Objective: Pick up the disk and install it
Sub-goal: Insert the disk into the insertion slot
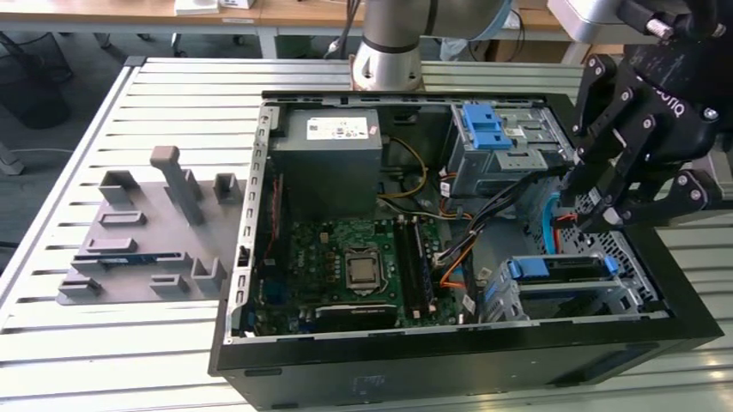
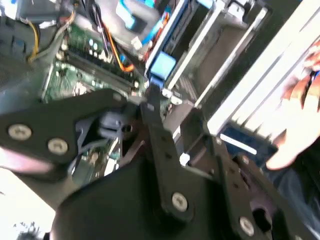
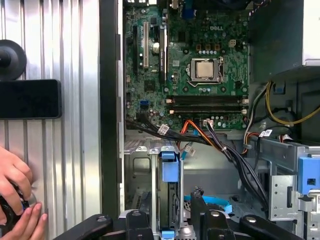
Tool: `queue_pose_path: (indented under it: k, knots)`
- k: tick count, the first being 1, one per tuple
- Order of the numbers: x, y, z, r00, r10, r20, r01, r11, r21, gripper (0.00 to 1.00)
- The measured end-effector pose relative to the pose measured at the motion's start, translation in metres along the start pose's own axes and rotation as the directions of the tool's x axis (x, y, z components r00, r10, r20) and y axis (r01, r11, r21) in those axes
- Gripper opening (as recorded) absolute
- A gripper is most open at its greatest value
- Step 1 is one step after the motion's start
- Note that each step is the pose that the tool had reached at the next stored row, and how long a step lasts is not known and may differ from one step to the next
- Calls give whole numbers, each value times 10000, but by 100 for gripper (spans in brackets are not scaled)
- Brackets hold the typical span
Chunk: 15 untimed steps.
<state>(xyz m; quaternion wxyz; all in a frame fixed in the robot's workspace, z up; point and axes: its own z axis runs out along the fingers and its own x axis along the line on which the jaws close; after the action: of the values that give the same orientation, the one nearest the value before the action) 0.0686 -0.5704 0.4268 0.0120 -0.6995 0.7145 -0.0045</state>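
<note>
Table [image 1: 137, 343]: slatted metal, carries everything in the exterior view.
Case [image 1: 458, 360]: open computer case lying on its side, takes up the table's middle and the side at the exterior view's right.
Fixture [image 1: 149, 232]: grey moulded block near the table edge at the exterior view's left, right beside the case.
Motherboard [image 1: 355, 266]: green, lies flat on the case floor, near the case's near wall.
Power supply [image 1: 332, 163]: grey box with a white sticker, sits against the case's far wall.
Tool [image 1: 607, 210]: black, hangs over the case's edge at the exterior view's right, jaws apart and gripping nothing.
Drive cage [image 1: 504, 300]: bare metal, fills the case's near corner at the exterior view's right.
Disk [image 1: 555, 268]: stands on edge in the drive cage, blue bracket uppermost; looks already seated.
Hand [image 3: 15, 195]: a person's, rests on the table just outside the case wall, around something dark.
Relation: disk lies below the tool and a little toward the case's near wall; long axis runs along that near wall and, in the first wrist view, lines up with the gap between the fingers [image 3: 137, 222], one on each side of its thin edge.
</note>
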Motion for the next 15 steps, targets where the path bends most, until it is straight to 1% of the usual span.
queue_pose_path:
  k: [5,6,9,10,12,15]
  knots:
    - [1,2,91,10000,0,-1,0,10000,0,44]
    - [1,2,102,10000,0,0,0,10000,0,42]
    - [1,2,106,10000,0,-3,0,10000,0,24]
    - [1,2,107,10000,0,-2,0,10000,0,24]
    - [1,2,108,10000,0,0,0,10000,0,13]
    - [1,2,108,10000,0,-2,0,10000,0,13]
